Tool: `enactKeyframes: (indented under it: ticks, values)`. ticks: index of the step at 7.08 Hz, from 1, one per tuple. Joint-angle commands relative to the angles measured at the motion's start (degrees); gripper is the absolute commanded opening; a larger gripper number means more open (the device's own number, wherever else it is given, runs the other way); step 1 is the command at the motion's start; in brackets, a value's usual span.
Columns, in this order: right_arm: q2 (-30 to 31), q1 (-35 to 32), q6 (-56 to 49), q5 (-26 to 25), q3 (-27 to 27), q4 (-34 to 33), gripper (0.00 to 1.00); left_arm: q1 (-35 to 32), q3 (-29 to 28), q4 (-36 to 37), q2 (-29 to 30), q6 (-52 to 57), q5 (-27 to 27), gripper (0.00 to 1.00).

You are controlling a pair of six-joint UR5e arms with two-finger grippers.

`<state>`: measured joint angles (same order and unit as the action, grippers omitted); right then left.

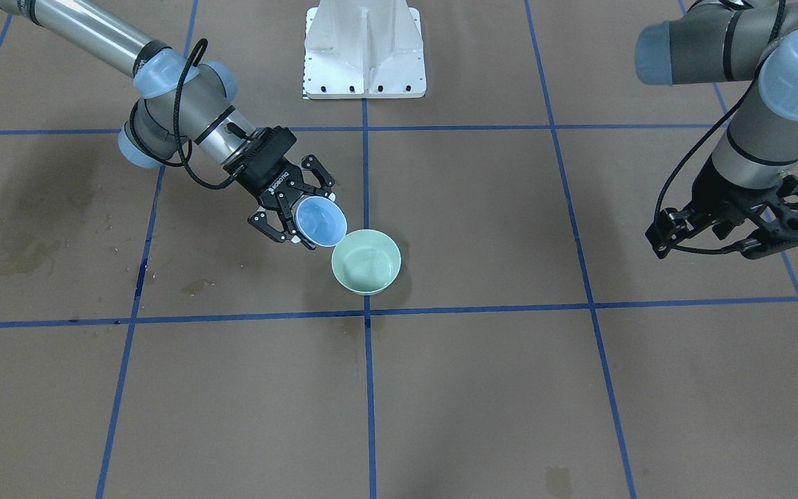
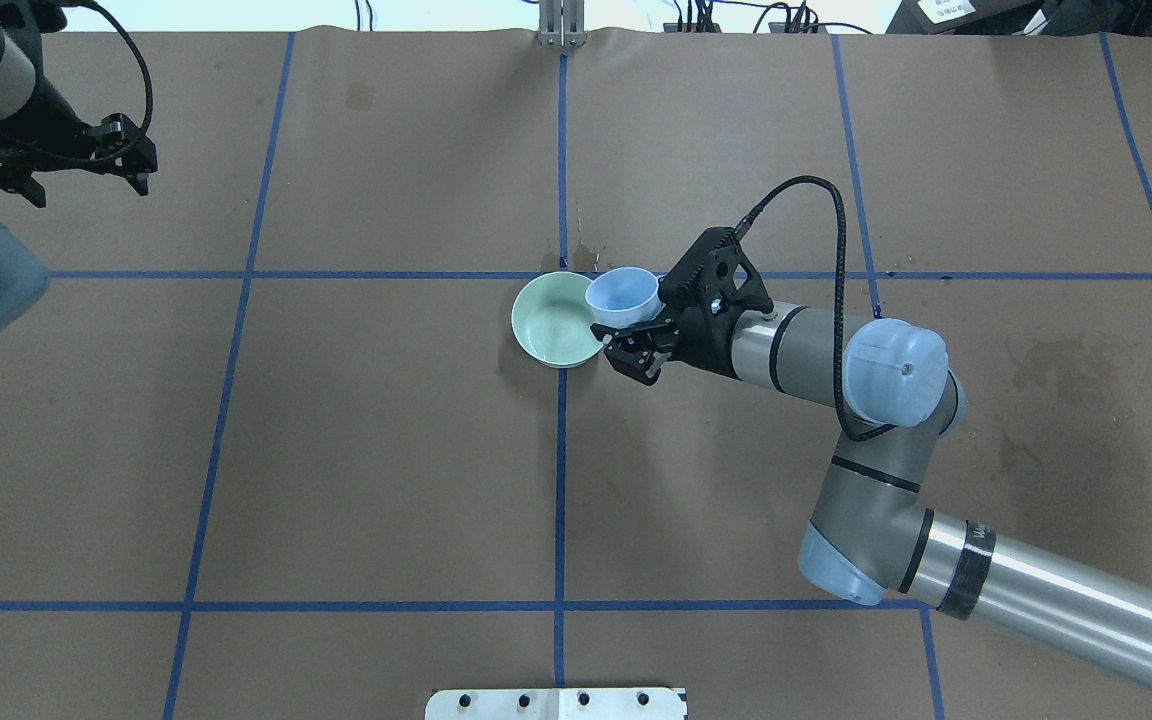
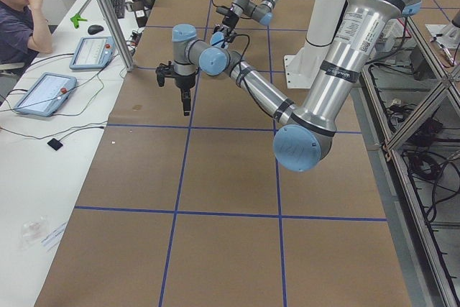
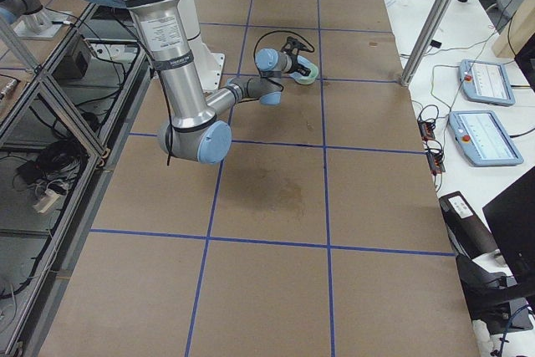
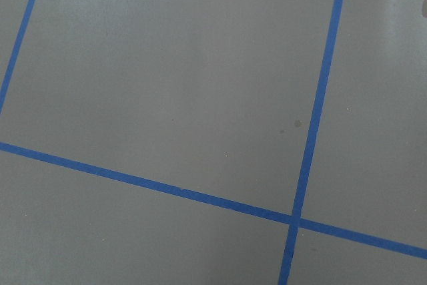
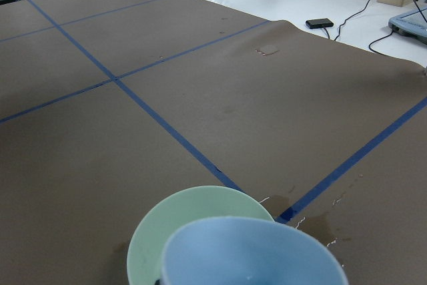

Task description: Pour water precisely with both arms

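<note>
My right gripper [image 1: 312, 218] is shut on a light blue cup [image 1: 321, 222], tipped with its mouth toward a pale green bowl [image 1: 366, 262] that stands on the brown paper at a blue tape crossing. The overhead view shows the cup [image 2: 622, 293] held over the right rim of the bowl [image 2: 554, 320]. Water shows only as a faint sheen inside the bowl and as shiny wet glints [image 6: 313, 221] on the paper beside it. My left gripper [image 2: 89, 190] hangs far off at the table's left, open and holding nothing.
The white pedestal base [image 1: 364, 52] stands at the robot's side of the table. Dark damp stains [image 2: 1066, 360] mark the paper on my right. A person [image 3: 18, 12] sits at a side table with tablets [image 3: 43, 93].
</note>
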<state>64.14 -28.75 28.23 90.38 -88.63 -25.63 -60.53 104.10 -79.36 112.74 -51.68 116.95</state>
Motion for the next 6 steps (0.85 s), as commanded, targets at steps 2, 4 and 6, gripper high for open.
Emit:
enactKeyframes:
  ticks: [2,4,6]
  values:
    - [-2.1,1.4,-1.2,0.4,-4.7,-18.1,0.0,-0.2,0.0,0.0,-0.2,0.0,0.0,1.0]
    - [-2.3,1.6,-1.9,4.5,-9.3,-30.7,0.0,-0.2,0.0,-0.1,-0.9,0.0,-0.1,1.0]
    - [-6.2,1.6,-3.9,5.9,-9.5,-41.5,0.0,-0.2,0.1,-0.5,-1.6,0.1,-0.1,1.0]
